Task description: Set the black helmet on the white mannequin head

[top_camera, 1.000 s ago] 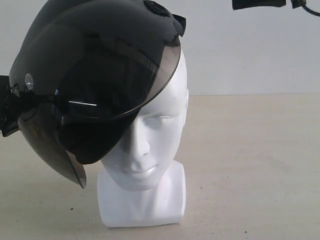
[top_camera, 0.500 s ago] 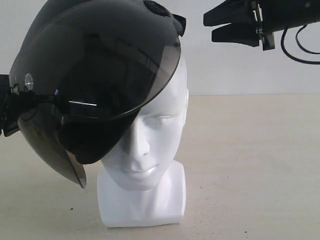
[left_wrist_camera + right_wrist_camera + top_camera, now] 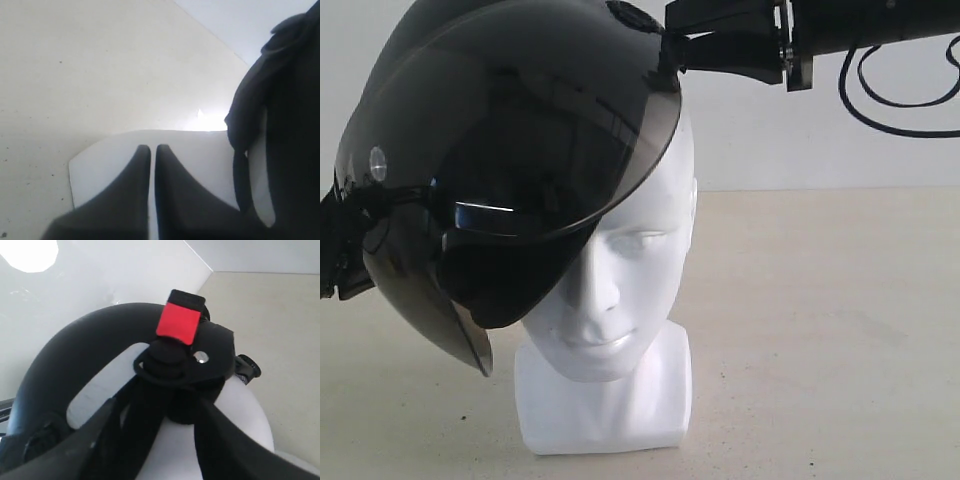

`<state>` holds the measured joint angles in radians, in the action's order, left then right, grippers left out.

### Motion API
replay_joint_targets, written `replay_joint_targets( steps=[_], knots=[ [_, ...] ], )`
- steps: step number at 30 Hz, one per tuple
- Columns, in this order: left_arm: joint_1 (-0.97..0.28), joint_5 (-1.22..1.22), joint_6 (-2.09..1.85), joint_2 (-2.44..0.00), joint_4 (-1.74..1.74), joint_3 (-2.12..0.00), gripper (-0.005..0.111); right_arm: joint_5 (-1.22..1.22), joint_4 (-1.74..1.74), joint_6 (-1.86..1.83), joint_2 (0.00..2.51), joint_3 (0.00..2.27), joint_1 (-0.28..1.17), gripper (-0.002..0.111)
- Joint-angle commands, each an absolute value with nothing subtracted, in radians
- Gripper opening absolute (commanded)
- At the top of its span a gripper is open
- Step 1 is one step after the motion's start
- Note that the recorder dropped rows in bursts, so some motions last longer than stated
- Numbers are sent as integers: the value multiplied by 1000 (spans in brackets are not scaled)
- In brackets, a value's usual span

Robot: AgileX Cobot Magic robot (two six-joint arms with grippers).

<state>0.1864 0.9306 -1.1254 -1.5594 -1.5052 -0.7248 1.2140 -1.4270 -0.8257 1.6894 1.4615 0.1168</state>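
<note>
Left gripper (image 3: 152, 152) jaws together; right gripper (image 3: 676, 36) jaws parted, arm horizontal.

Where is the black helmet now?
Exterior view: the black helmet sits tilted on the white mannequin head, hanging toward the view's left, the right gripper at its top.

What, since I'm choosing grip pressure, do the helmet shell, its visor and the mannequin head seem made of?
black helmet shell: likely hard plastic, matte, dull sheen.
visor: smoky translucent plastic, glossy; interior shows through.
white mannequin head: probably plastic, glossy, bright highlights on nose, lips.
</note>
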Motion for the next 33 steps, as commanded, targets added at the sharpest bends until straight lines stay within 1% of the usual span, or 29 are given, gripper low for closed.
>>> replay_joint_targets(
  steps=[1,6,11,33],
  knots=[
    [146,939,-1119,-1574,-1503,-723,4,1221,-1430,-829,1625,1459,109,46],
    [128,953,-1130,-1574,-1519,-723,4,1221,-1404,-847,1573,1459,109,46],
    [128,1007,-1162,-1574,-1576,-723,4,1200,-1289,-809,1539,1459,109,46],
    [128,1104,-1184,-1574,-1618,-723,4,1191,-1328,-803,1517,1459,109,46]
  ],
)
